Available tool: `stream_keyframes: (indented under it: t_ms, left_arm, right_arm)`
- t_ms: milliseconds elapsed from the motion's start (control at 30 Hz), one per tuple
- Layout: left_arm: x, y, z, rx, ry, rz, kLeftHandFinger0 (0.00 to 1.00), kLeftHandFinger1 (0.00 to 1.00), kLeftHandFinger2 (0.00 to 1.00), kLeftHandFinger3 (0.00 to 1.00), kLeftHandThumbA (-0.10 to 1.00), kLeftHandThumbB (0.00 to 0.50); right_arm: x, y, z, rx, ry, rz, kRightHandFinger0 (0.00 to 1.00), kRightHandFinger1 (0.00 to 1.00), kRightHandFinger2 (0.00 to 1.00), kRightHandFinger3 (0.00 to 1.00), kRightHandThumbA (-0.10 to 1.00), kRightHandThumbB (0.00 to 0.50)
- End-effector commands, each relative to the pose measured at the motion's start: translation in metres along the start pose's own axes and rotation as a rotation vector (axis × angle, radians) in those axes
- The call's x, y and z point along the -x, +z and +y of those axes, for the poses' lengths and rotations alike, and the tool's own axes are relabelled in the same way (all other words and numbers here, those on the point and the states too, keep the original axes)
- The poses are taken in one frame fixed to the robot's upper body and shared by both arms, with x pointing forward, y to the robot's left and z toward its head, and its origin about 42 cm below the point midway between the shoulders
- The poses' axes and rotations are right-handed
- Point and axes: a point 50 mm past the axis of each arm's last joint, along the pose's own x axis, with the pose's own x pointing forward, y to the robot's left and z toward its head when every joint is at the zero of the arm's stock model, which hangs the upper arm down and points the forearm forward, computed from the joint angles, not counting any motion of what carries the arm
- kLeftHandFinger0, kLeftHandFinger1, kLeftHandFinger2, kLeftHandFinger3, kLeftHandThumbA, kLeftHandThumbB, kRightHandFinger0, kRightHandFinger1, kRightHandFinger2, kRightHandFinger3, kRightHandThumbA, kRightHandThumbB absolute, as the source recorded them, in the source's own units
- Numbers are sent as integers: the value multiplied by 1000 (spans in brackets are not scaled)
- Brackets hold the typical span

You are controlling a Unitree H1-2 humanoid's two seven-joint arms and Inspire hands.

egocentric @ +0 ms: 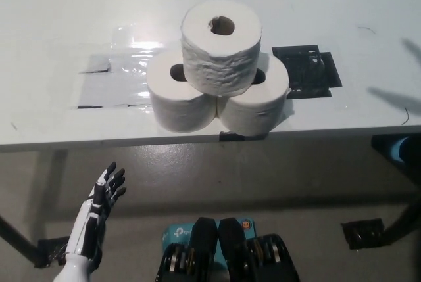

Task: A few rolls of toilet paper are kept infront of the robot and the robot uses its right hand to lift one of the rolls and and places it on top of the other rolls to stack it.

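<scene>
Three white toilet paper rolls stand near the front edge of the white table [52, 25]. The top roll [221, 47] rests upright on the left lower roll [176, 96] and the right lower roll [260, 101], bridging the two. My white left hand [99, 213] hangs below the table edge at the lower left, fingers spread and holding nothing. My black right arm and hand are out of the picture; only a faint shadow falls on the table's right side.
A black square patch [309, 70] lies on the table right of the rolls. Clear shiny tape [118, 75] covers the table to their left. A dark table foot [365, 233] stands on the grey floor at the lower right.
</scene>
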Motion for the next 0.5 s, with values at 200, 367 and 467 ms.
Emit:
stream_keyframes:
  t_ms: [200,367,467]
  left_arm:
    - [-31,22,22,-20,22,-100,1000,1000,1000,1000,1000,160]
    - [-17,15,23,-4,24,-75,1000,1000,1000,1000,1000,147]
    - [-6,10,24,-5,17,-69,1000,1000,1000,1000,1000,117]
  right_arm:
    - [171,106,62,-166,-351,-418,1000,1000,1000,1000,1000,265]
    - [204,48,100,-224,-354,-196,1000,1000,1000,1000,1000,262]
    - [223,11,120,-247,-305,-24,1000,1000,1000,1000,1000,279]
